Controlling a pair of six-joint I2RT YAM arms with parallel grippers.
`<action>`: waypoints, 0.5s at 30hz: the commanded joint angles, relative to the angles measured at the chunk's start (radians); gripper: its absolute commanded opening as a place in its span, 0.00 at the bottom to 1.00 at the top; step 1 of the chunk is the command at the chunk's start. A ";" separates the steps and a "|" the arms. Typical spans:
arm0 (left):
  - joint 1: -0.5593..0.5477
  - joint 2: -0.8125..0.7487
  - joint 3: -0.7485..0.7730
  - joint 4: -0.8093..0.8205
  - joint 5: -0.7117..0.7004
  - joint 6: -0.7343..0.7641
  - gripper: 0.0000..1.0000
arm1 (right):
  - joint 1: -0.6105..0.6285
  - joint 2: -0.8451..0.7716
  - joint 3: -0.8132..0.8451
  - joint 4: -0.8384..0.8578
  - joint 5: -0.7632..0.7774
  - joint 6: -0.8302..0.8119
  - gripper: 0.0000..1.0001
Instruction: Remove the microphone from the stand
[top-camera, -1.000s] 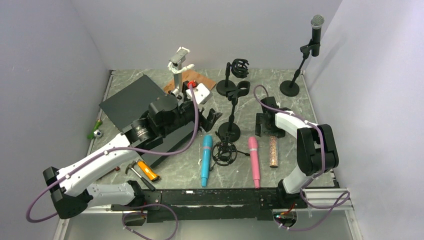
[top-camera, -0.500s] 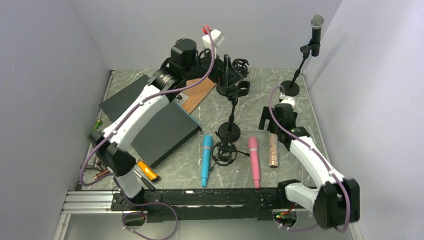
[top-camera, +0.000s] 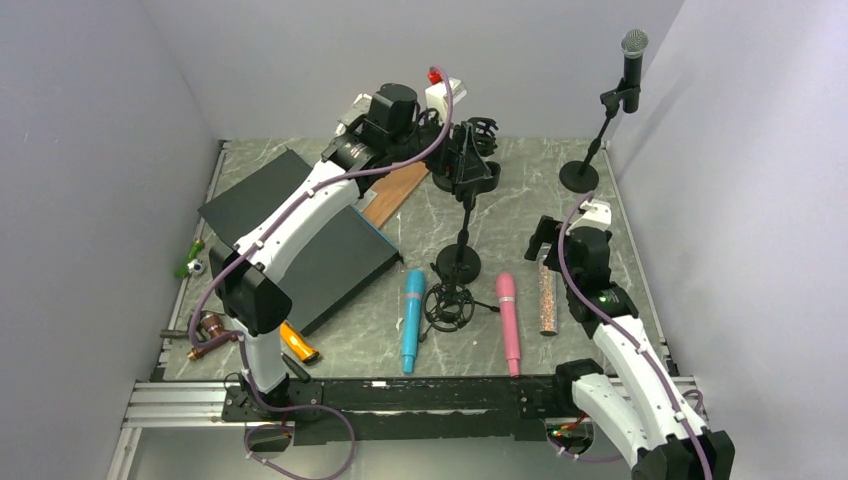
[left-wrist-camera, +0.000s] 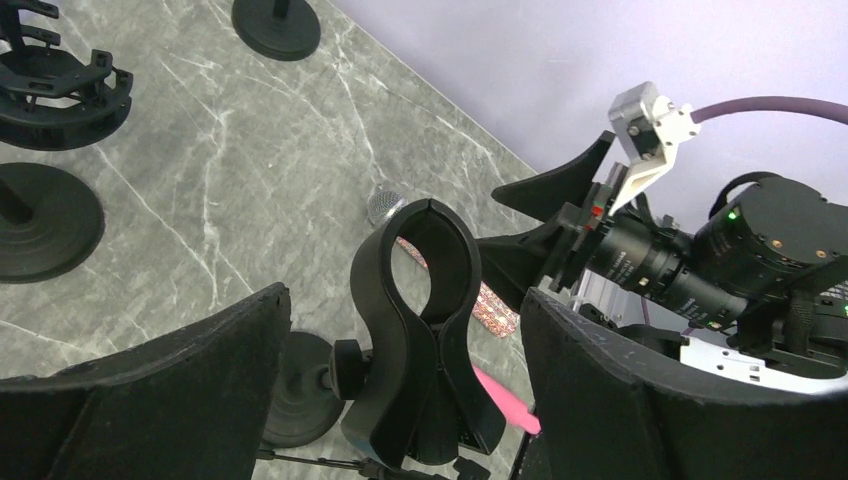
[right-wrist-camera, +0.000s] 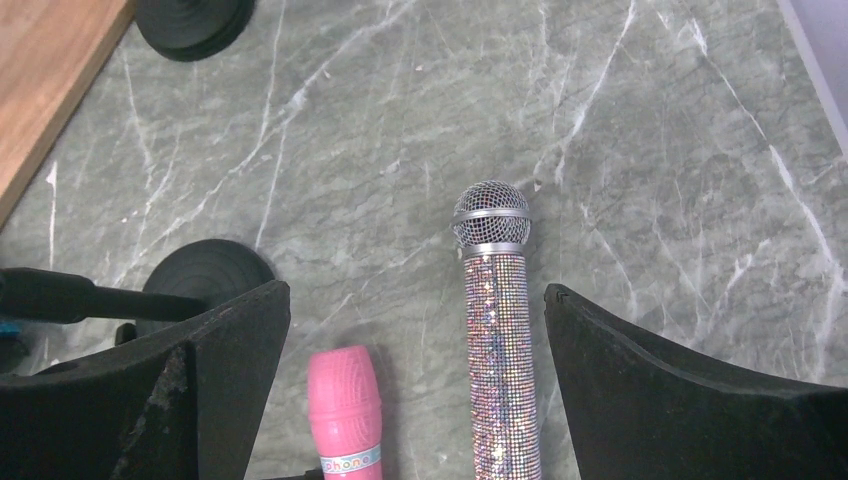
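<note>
A black microphone with a silver head (top-camera: 633, 60) stands clipped in a tall stand (top-camera: 580, 175) at the back right corner; neither gripper is near it. My left gripper (top-camera: 468, 160) is open at the back centre. In the left wrist view (left-wrist-camera: 405, 300) its fingers stand on either side of the empty clip (left-wrist-camera: 425, 330) of another stand (top-camera: 460, 262), not touching it. My right gripper (top-camera: 548, 240) is open and empty above a glitter microphone (top-camera: 547, 300). In the right wrist view (right-wrist-camera: 417, 290) the glitter microphone (right-wrist-camera: 497, 330) lies between the fingers.
A pink microphone (top-camera: 508, 320), a blue microphone (top-camera: 411, 318) and a loose shock mount (top-camera: 449, 305) lie at the front centre. A black slab (top-camera: 300, 230) and a wooden board (top-camera: 395, 190) lie left. Hand tools (top-camera: 290, 342) lie front left. A shock-mount stand (top-camera: 482, 130) stands at the back.
My left arm has swung from the left-middle up and back, its open gripper now at the empty clip. My right arm has stretched out, its gripper lifted above the glitter microphone.
</note>
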 joint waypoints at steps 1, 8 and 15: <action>0.010 0.005 0.020 0.036 0.039 0.002 0.86 | 0.002 -0.057 -0.016 0.067 0.023 0.001 1.00; 0.013 0.051 0.003 0.016 0.034 0.003 0.73 | 0.000 -0.111 -0.030 0.072 0.031 0.000 1.00; 0.010 0.024 -0.207 0.080 -0.043 0.018 0.31 | 0.001 -0.161 -0.049 0.083 0.037 -0.001 1.00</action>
